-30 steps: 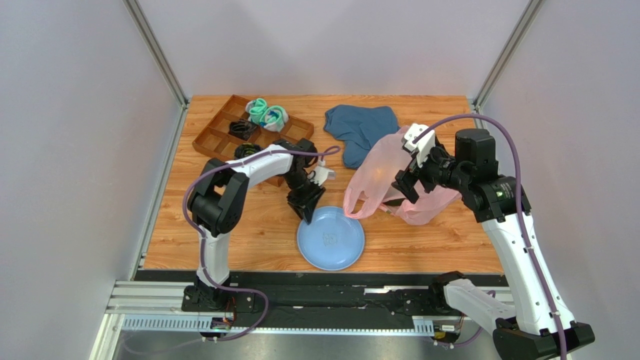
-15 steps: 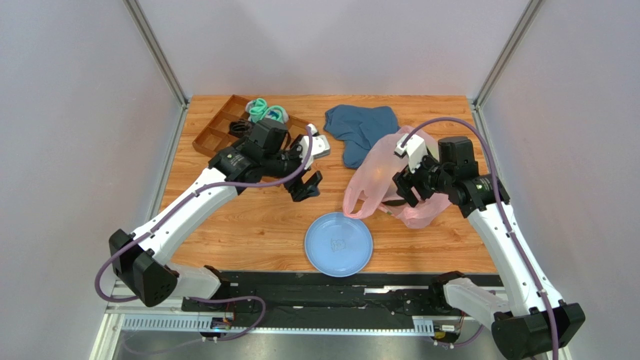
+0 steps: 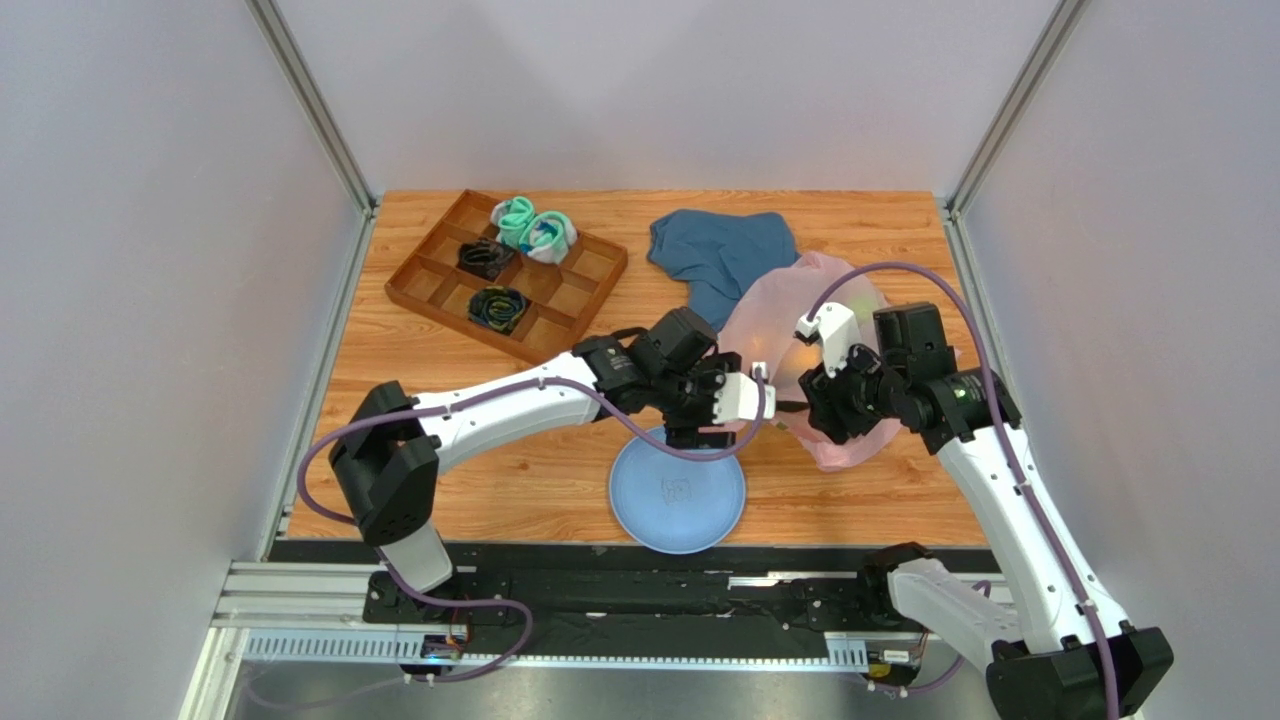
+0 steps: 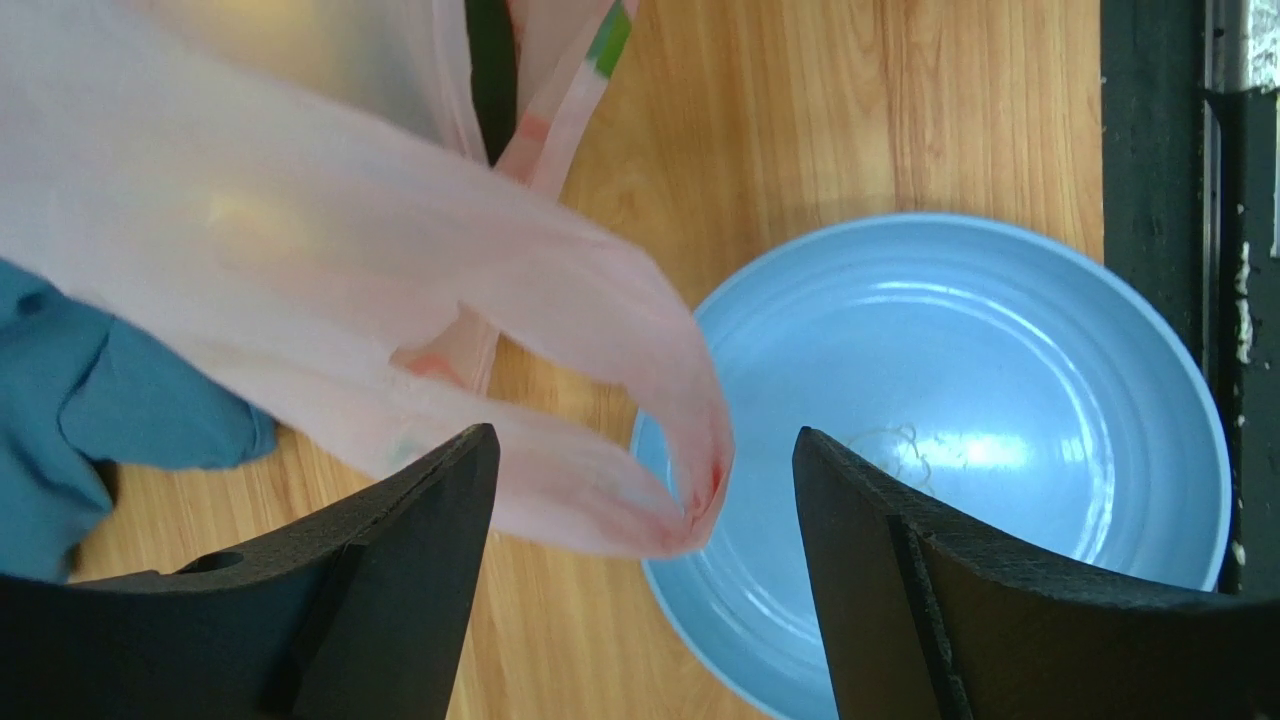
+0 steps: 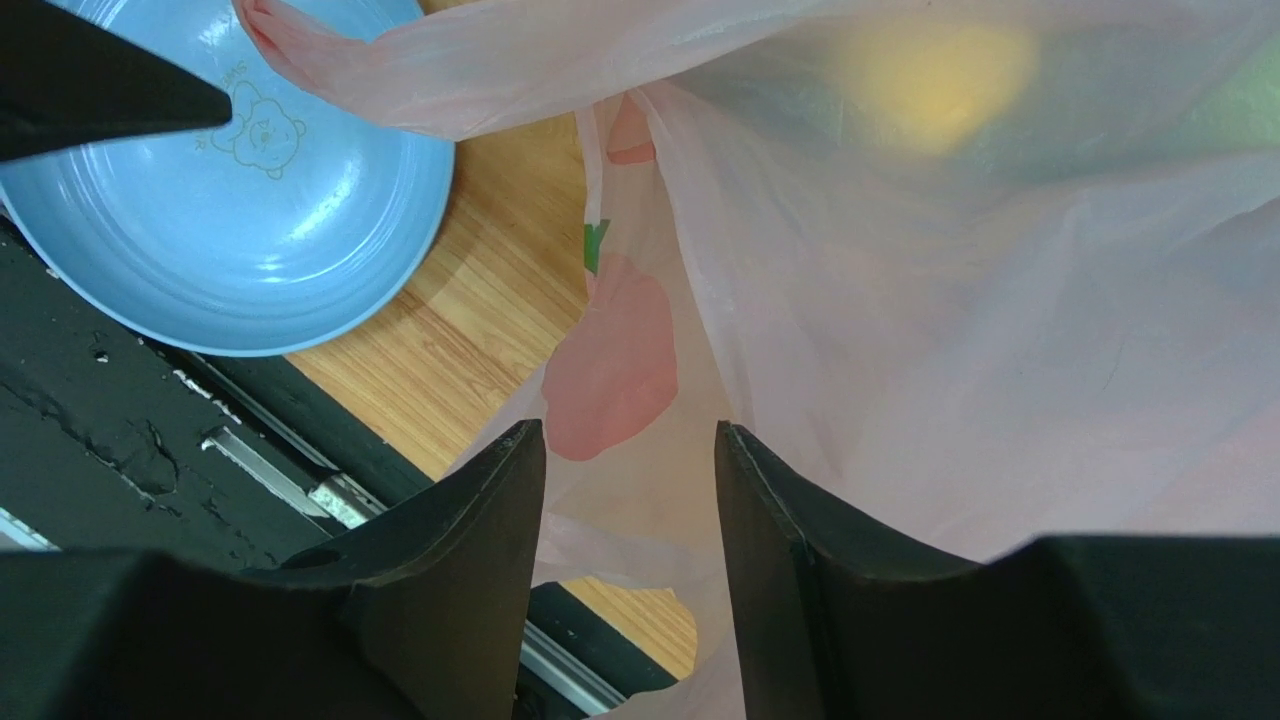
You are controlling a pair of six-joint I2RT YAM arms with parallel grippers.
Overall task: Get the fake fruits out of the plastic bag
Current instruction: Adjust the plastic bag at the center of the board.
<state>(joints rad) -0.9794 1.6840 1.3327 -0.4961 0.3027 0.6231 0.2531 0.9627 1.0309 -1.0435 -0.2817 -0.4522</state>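
Observation:
The pink plastic bag [image 3: 796, 300] lies bunched at centre right of the table. Its handle loop [image 4: 676, 450] hangs over the rim of the blue plate [image 4: 1022, 450]. My left gripper [image 4: 643, 443] is open, and the loop sits between its fingers without being pinched. My right gripper [image 5: 628, 450] is open around loose bag film on the bag's near side. Two fake fruits show only as blurs through the film, a yellow one [image 5: 932, 68] and a light green one [image 5: 1247, 105]; a dark green one shows bare in the bag's opening. In the top view the left gripper [image 3: 756, 402] and right gripper [image 3: 824, 402] are close together.
The blue plate [image 3: 676, 488] sits at the table's front edge, just below the left gripper. A dark blue cloth [image 3: 721, 248] lies behind the bag. A brown compartment tray [image 3: 571, 308] with teal socks [image 3: 534, 225] stands at the back left.
My left arm has swung right from beside the tray to the bag's handle loop above the plate. The right gripper has sunk lower and the bag has sagged.

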